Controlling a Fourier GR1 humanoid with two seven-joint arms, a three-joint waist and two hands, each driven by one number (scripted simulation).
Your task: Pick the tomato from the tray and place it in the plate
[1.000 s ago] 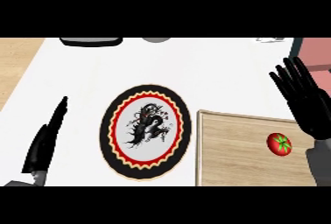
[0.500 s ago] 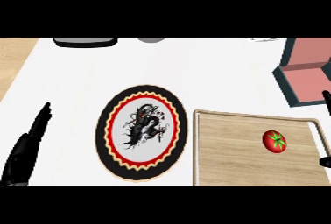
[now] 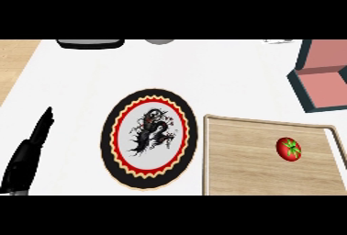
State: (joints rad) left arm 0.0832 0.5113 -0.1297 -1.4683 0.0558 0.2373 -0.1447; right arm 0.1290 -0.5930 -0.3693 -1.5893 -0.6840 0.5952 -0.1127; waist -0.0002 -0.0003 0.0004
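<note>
Gone from the head view is the right hand, which stood at three o'clock a second ago and had slipped to a sliver at the right edge half a second ago. Everything else has drifted slightly left since a second ago.

Head view: the small round red tomato (image 3: 288, 148) with a green star-shaped calyx lies on the pale wooden rectangular tray (image 3: 244, 165) at four o'clock, near the tray's right rim. Just beside the tray's left edge, not touching it as far as I can tell, sits the round plate (image 3: 150, 138), black-rimmed with a red and yellow scalloped ring and a black dragon figure on white. At eight o'clock the black left hand (image 3: 28, 156) shows edge-on, fingers straight and pointing up, holding nothing. The tray's lower edge is cut off.
</note>
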